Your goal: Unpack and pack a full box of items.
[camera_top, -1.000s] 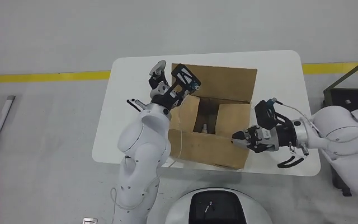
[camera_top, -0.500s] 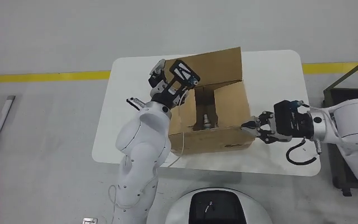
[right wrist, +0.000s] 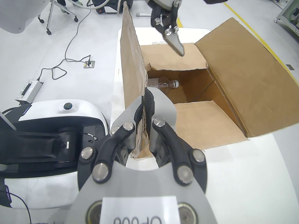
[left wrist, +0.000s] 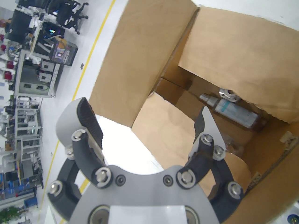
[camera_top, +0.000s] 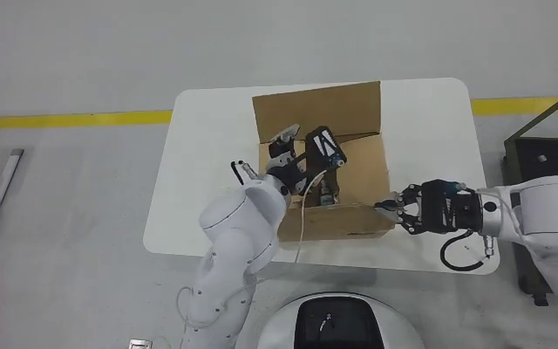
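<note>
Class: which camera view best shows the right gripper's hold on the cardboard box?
The right wrist view: the right gripper pinches the upright flap of the box. The top view shows it at the box corner, contact too small to judge. The left wrist view looks into the box.

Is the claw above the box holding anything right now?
No, the left gripper is wide open with nothing in it, poised above the open cardboard box.
</note>
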`<state>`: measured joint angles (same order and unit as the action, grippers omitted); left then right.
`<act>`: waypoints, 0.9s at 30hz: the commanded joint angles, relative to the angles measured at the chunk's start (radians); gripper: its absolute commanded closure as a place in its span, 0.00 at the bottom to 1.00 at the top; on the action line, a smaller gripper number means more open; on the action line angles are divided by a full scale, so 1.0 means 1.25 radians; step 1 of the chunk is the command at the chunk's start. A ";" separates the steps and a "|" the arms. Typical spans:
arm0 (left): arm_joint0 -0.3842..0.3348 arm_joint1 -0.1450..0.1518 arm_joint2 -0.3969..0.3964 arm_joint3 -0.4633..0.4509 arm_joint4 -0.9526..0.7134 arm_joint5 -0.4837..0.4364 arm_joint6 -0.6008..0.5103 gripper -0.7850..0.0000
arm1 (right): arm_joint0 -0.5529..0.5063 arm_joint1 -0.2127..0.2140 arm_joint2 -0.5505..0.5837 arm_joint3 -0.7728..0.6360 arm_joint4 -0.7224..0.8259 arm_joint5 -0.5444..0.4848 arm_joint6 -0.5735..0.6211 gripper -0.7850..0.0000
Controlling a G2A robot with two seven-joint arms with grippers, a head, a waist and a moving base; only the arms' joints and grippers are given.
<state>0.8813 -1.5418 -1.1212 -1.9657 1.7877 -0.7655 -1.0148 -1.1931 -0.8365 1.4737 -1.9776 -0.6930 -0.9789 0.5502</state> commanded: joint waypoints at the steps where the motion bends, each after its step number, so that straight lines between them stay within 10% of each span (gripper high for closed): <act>1: 0.003 0.002 0.005 -0.002 0.009 -0.015 -0.016 0.00 | -0.004 0.001 0.002 -0.001 -0.006 -0.003 -0.009 1.00; 7: 0.010 0.007 0.018 -0.003 0.002 -0.021 -0.011 0.00 | -0.012 0.003 0.006 0.008 -0.002 -0.002 -0.032 0.98; 15: 0.011 0.020 0.041 0.001 -0.010 -0.048 0.016 0.00 | -0.009 0.010 0.004 0.057 0.110 -0.027 -0.050 0.57; 17: 0.010 0.026 0.049 -0.002 -0.006 -0.061 0.029 0.00 | -0.010 0.013 0.004 0.080 0.169 -0.027 -0.060 0.58; 22: 0.012 0.041 0.063 -0.017 -0.018 -0.080 0.048 0.00 | -0.007 0.024 0.014 0.138 0.353 -0.027 -0.075 1.00; 27: 0.015 0.054 0.083 -0.041 -0.038 -0.084 0.052 0.00 | 0.006 0.034 0.006 0.179 0.448 -0.007 -0.014 1.00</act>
<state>0.8999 -1.4777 -1.0234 -2.0105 1.7461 -0.8680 -0.9523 -1.1882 -0.7953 1.4876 -1.7544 -0.1503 -0.9945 0.5171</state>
